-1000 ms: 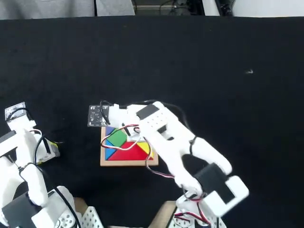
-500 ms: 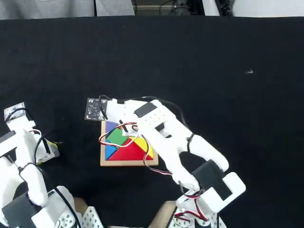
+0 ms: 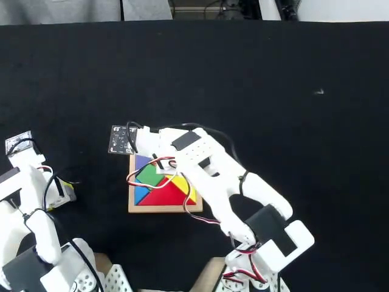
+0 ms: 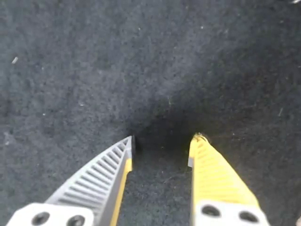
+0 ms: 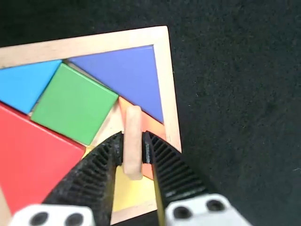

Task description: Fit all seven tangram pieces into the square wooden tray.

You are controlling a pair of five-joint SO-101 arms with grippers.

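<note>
Right claw point(image 5: 132, 136): clenched on one pale, wood-coloured piece point(image 5: 133, 117). The piece stands on edge between the two black ribbed fingers, its far end poking out past the fingertips. The claw sits over one corner of the square wooden tray point(image 5: 70, 48), inside the rim.

Pieces lying flat in the tray, placed from the claw:
- one purple triangle point(image 5: 124, 75), just ahead of the fingertips, filling the corner
- one green square point(image 5: 73, 103), ahead and off to one side, touching the purple triangle
- one blue triangle point(image 5: 21, 82), beyond the green square, farthest from the claw
- one red triangle point(image 5: 33, 165), alongside one finger
- one yellow piece point(image 5: 131, 193), under the claw, between the fingers

One orange patch point(image 5: 155, 128) shows close against the held piece. From this angle it cannot be told whether it is a sixth flat piece or a face of the held one.

High view: one tray point(image 3: 164, 208) on the black cloth point(image 3: 273, 121). The right arm point(image 3: 213, 176) is stretched over it and covers part of it.

Left claw point(image 4: 164, 139): released. Its two fingers are parted, one grey and one yellow, tips close to the black cloth, with cloth showing between them. The left arm point(image 3: 30, 182) stands well apart from the tray.
</note>
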